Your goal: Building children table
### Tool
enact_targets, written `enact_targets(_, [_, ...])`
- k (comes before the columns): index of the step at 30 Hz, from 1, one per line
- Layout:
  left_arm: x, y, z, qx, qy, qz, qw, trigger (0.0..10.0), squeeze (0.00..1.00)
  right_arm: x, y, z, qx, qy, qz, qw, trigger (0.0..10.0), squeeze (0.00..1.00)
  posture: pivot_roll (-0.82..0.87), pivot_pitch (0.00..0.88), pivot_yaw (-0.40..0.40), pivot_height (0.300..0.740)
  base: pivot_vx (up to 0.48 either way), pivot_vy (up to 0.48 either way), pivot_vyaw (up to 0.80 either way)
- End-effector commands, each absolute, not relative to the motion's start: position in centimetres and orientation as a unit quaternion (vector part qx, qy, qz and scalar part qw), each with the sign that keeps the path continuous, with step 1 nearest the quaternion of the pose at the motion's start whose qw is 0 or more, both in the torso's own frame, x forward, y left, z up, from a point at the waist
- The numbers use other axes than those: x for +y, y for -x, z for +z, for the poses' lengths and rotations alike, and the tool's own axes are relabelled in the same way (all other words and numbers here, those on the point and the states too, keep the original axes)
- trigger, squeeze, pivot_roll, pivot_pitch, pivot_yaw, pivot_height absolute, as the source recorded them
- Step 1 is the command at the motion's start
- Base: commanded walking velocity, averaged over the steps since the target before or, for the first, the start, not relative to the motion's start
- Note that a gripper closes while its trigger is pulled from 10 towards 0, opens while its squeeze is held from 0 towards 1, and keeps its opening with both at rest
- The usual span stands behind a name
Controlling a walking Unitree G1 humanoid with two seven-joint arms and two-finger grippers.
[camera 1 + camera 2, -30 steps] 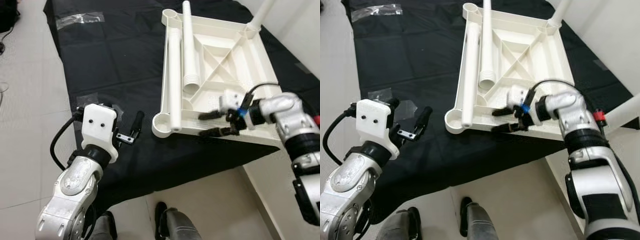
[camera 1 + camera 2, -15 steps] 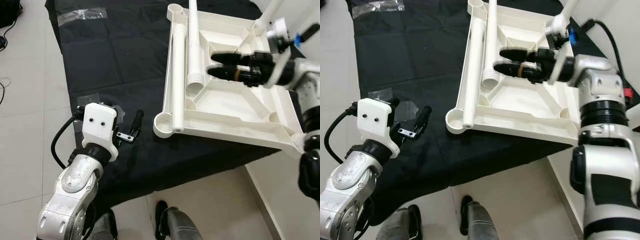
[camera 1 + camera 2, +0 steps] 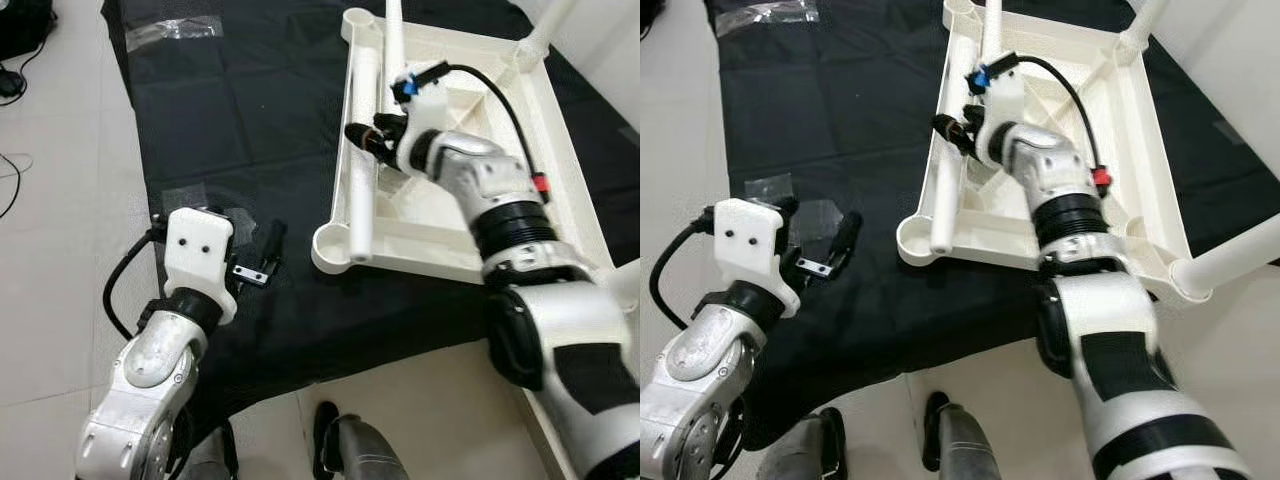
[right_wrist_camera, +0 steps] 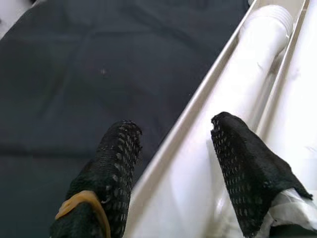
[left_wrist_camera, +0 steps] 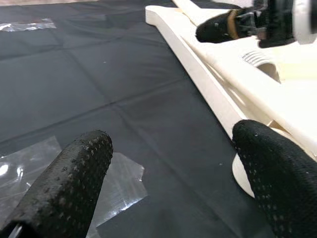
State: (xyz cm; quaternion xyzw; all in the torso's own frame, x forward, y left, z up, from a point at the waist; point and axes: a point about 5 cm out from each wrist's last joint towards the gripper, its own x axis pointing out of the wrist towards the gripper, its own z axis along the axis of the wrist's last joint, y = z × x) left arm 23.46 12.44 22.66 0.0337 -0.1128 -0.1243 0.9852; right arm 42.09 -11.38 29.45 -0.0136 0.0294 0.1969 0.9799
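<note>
The white table top (image 3: 420, 258) lies upside down on a black cloth (image 3: 230, 100). A loose white leg (image 3: 362, 200) rests along its left rim, and a second loose leg (image 3: 393, 30) lies beside it. Two more legs (image 3: 1240, 255) (image 3: 540, 25) stand in corner sockets. My right gripper (image 3: 362, 137) is open just over the left rim; in the right wrist view its fingers (image 4: 116, 163) straddle that rim and the loose leg (image 4: 247, 74). My left gripper (image 3: 262, 262) hovers open low over the cloth, left of the table's near corner (image 5: 247, 173), with nothing in it.
Clear tape patches (image 3: 180, 32) (image 5: 124, 183) are stuck on the cloth. Pale tiled floor (image 3: 60, 150) surrounds it, with a dark bag (image 3: 20, 20) and a cable (image 3: 10, 190) at the far left. My feet (image 3: 350, 450) stand at the cloth's near edge.
My right gripper has swung left across the table top, from the middle of its near edge to above the loose leg on the left rim. The left arm has stayed put.
</note>
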Motion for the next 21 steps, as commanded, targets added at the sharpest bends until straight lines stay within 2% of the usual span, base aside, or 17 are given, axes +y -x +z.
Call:
enact_targets(1, [12.2, -23.3, 22.2, -0.106, -0.032, -0.126, 0.986, 10.0, 0.0, -11.0, -42.2, 29.2, 0.031, 0.032, 0.176, 0.983, 10.0, 0.0, 0.0, 0.244, -0.119, 0.74, 0.0, 0.0, 0.0])
enact_targets(6, [12.3, -23.3, 22.3, -0.109, -0.032, -0.123, 0.986, 10.0, 0.0, -9.8, -42.1, 28.8, 0.039, 0.05, 0.174, 0.983, 10.0, 0.0, 0.0, 0.243, -0.122, 0.74, 0.0, 0.0, 0.0])
enact_targets(13, [12.2, -23.4, 22.2, -0.11, -0.031, -0.122, 0.986, 10.0, 0.0, -11.6, -42.0, 28.4, 0.07, 0.045, 0.131, 0.988, 10.0, 0.0, -0.01, 0.228, -0.117, 0.74, 0.0, 0.0, 0.0])
enact_targets(21, [12.2, -23.7, 22.3, -0.115, -0.032, -0.123, 0.985, 10.0, 0.0, -11.5, -41.6, 29.0, 0.065, 0.008, 0.127, 0.99, 10.0, 0.0, -0.01, 0.219, -0.108, 0.74, 0.0, 0.0, 0.0])
